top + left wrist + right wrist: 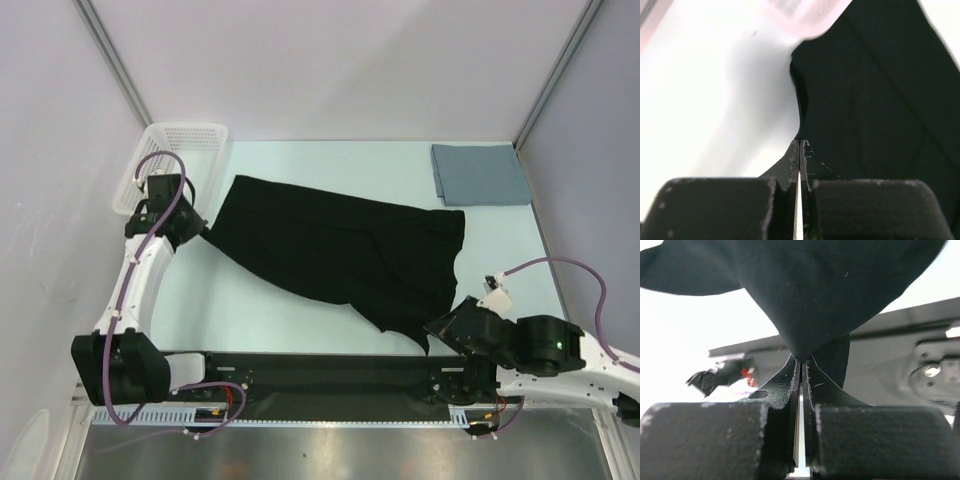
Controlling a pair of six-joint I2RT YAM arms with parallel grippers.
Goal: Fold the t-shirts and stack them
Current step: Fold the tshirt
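Stretching slantwise across the pale bench (250,315), the black shirt (340,250) lies spread out and mostly flat. It runs from the far left, near the basket (190,135), down to the near right edge. Each end is caught by one arm.

The left fingers (203,232) are pressed together on the shirt's left corner, just beside the white mesh basket in the far left corner of the bench. The cloth draws to a narrow point where it meets them. In the left wrist view these fingers (793,160) stand shut with only a sliver of light between them. The black cloth meets their tips and fans away up and to the right over the pale surface.

The right fingers (437,328) pinch the shirt's near right corner at the bench's near edge, just above the dark rail (300,372) that carries the arm bases. In the right wrist view they (790,385) are closed on a gathered fold. The cloth narrows to a point right at the tips and widens beyond them to fill the upper part of the view, with the rail behind it.

The grey shirt (480,173) lies folded into a neat rectangle in the far right corner of the bench. It is well apart from both pairs of fingers and close to the black shirt's far right corner. Whether the two shirts touch cannot be told.
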